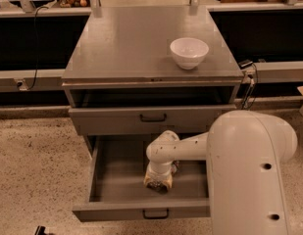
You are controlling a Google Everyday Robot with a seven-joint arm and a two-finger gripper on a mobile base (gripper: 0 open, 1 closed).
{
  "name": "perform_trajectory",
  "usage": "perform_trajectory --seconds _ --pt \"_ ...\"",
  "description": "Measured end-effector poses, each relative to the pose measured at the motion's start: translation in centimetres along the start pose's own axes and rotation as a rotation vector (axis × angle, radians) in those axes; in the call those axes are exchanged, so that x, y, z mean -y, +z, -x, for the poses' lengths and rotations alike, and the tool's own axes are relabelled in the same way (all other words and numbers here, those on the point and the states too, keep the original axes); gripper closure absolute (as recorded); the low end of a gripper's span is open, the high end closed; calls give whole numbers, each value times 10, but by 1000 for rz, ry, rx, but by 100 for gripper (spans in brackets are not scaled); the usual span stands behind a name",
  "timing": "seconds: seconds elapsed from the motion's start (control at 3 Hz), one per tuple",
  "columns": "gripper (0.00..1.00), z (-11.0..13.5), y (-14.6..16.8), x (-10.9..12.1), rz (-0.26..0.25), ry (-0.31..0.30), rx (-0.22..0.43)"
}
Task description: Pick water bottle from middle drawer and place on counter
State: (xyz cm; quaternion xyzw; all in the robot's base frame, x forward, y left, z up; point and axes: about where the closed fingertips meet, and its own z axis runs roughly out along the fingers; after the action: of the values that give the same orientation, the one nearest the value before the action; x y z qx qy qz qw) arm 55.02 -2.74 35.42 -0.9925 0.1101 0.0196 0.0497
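The middle drawer (116, 177) is pulled open below the cabinet, showing its flat grey inside. My gripper (159, 182) reaches down into it, right of centre, and is closing on the water bottle (159, 186). Only a dark crinkly bit of the bottle shows between the tan fingers (150, 180); the rest is hidden under the wrist. The bottle is low, at the drawer floor. The counter (126, 43) is the grey cabinet top above.
A white bowl (189, 52) stands on the counter's right front part. The closed drawer front (151, 117) with a black handle sits just above the open drawer. My bulky white arm (249, 170) covers the drawer's right side. Speckled floor lies to the left.
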Motion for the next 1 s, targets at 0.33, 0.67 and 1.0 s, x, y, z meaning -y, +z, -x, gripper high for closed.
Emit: perform_trajectory --seconds 0.33,0.67,1.0 --pt "62 0 -7 1 -1 3 -16" --pt "85 -1 -32 5 -53 42 -27" --pt "100 6 -84 18 -212 78 -38"
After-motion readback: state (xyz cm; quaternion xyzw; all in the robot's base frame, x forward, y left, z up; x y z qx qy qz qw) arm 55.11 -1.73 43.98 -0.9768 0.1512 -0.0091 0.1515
